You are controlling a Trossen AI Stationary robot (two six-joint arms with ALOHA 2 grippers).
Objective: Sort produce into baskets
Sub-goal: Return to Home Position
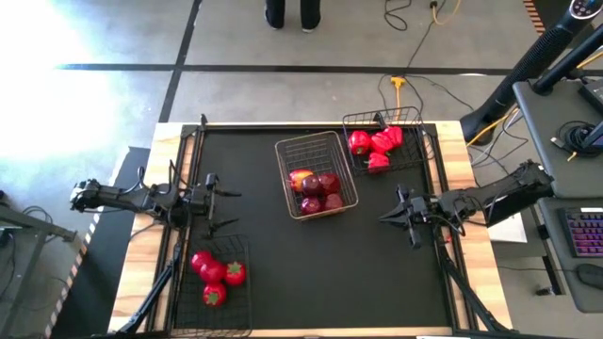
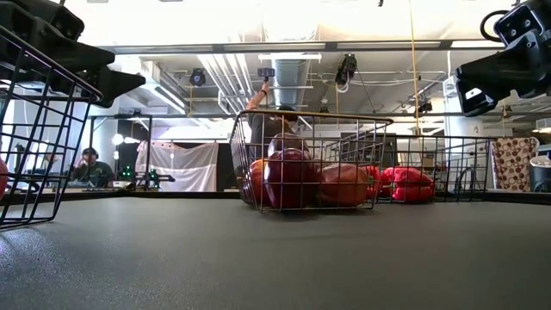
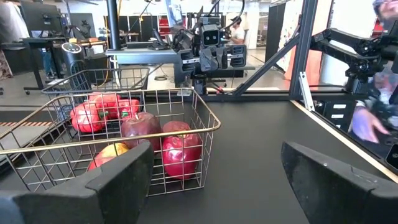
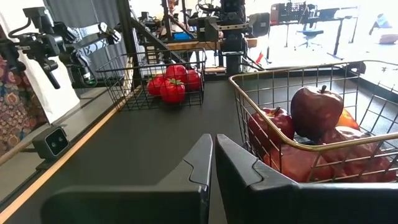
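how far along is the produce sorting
Looks finished: dark red apples sit in the gold wire basket, red bell peppers in the right-side black wire basket, round red tomatoes in the left-side black wire basket. Nothing in hand: left gripper open, right gripper shut, both empty. No loose produce shows; nothing seems left.

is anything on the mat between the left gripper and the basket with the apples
Nothing visible. Only bare black mat lies between the left gripper, fingers open, and the gold wire basket holding the apples. The tomatoes sit in a black basket off that line.
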